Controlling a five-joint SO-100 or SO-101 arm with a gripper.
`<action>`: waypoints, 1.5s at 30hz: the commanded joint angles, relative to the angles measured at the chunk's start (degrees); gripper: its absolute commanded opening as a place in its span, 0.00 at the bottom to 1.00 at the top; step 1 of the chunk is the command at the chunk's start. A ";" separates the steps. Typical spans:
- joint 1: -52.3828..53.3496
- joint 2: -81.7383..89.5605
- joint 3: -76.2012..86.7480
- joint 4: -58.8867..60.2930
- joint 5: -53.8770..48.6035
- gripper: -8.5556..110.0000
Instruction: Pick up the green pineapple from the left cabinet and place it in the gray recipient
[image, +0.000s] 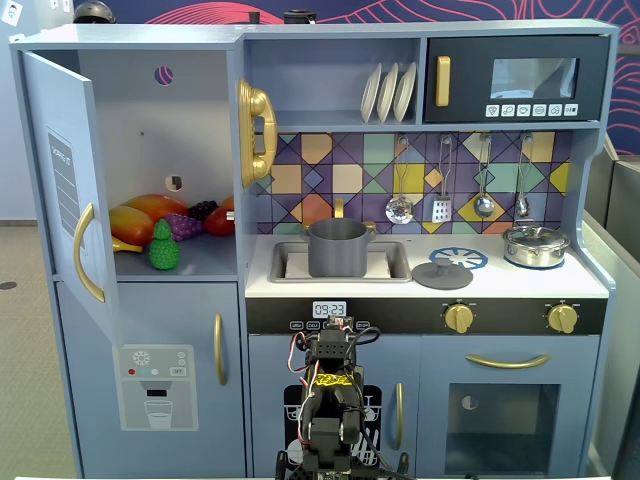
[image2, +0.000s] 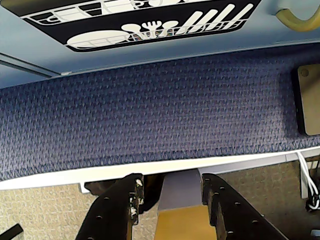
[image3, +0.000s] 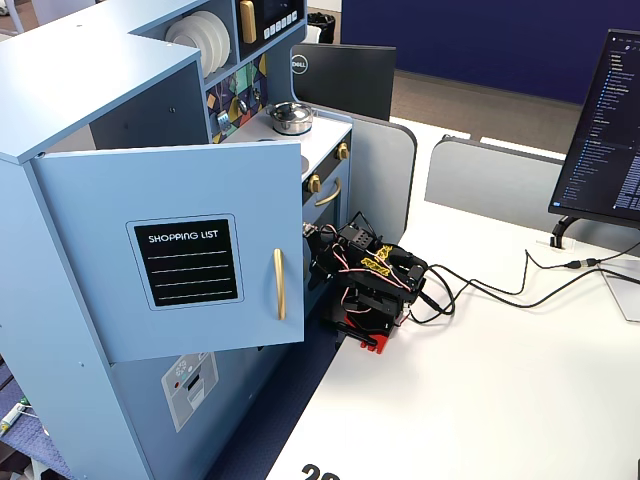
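Observation:
The green pineapple (image: 164, 246) stands upright at the front of the shelf in the left cabinet (image: 160, 120), whose door (image: 70, 190) is swung open. The gray recipient (image: 338, 247) stands in the sink, empty as far as I can see. My arm (image: 330, 395) is folded low in front of the kitchen's lower doors, far below both. It also shows in a fixed view (image3: 368, 282) at the table's edge. In the wrist view my gripper (image2: 170, 192) is open and empty, pointing down at blue carpet.
A mango, a banana, purple grapes (image: 185, 224) and a red fruit lie behind the pineapple. A gray lid (image: 442, 273) and a steel lidded pot (image: 536, 245) sit on the counter. The open door (image3: 190, 262) juts out beside the arm. Cables (image3: 500, 290) and a monitor (image3: 605, 130) are on the table.

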 joint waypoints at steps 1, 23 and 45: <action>3.08 -0.35 -0.09 9.84 0.97 0.07; -46.85 -9.40 -14.24 -58.10 7.91 0.09; -47.46 -45.35 -43.77 -84.55 -2.29 0.33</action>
